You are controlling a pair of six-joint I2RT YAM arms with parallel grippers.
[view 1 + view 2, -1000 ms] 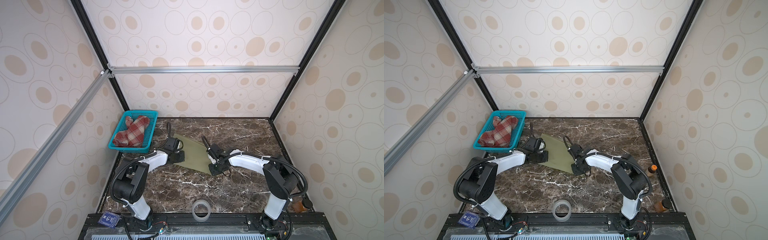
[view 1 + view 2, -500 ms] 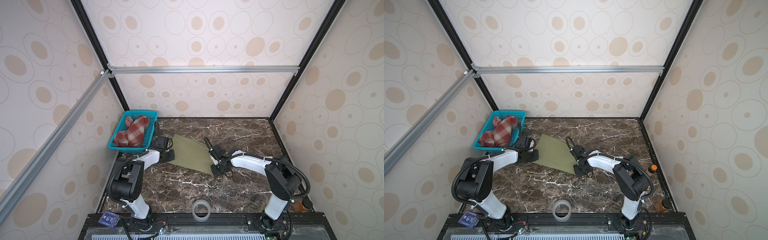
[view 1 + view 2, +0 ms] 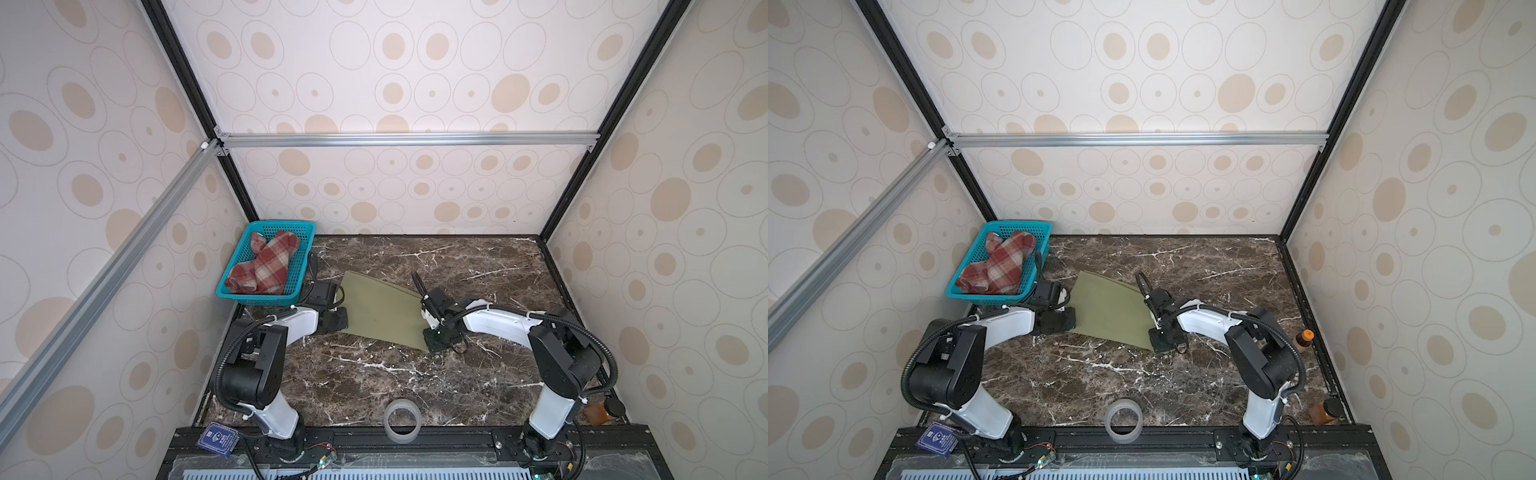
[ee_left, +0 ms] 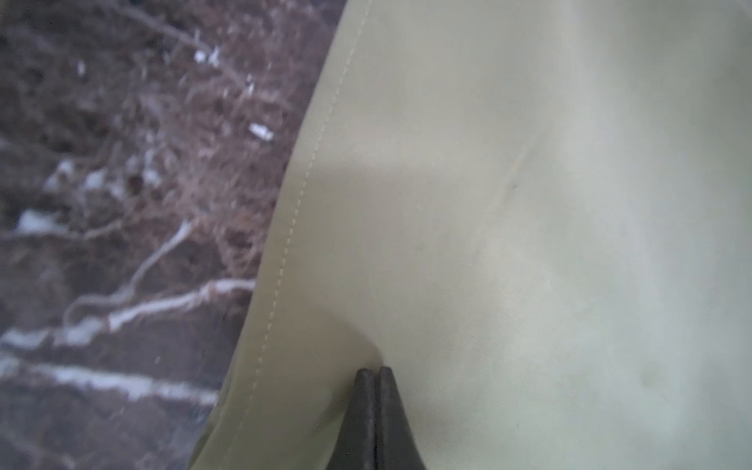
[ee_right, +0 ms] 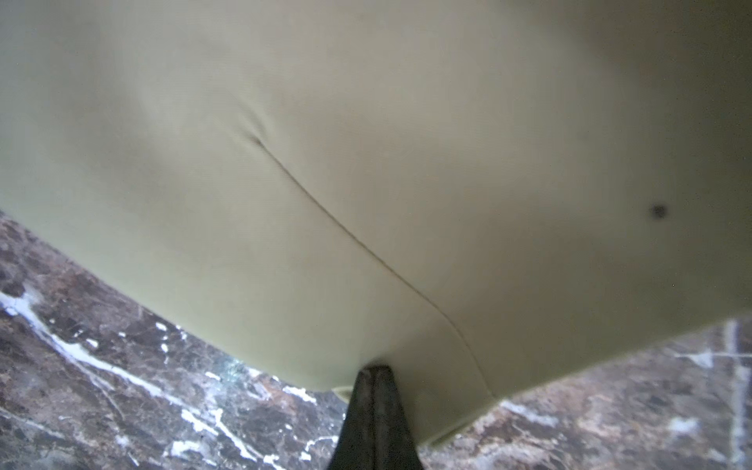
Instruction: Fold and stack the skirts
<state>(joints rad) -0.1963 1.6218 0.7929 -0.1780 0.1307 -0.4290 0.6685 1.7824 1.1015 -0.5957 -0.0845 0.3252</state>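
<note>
both top views evenly bright, sharp, edges bowed; wrist views soft, blurred, shadow beside fingertips point(image 4: 368, 407).

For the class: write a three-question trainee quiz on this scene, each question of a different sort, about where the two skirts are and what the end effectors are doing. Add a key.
1. True or false: the green skirt lies on top of the plaid skirt.
2. The left end effector and the right end effector are both shut. What is each pinching? A. nothing B. the green skirt C. the plaid skirt
3. Fill the gap: the plaid skirt lies crumpled in the teal ____.

Key
1. False: it lies spread on the table, apart from the plaid one.
2. B
3. basket
</note>
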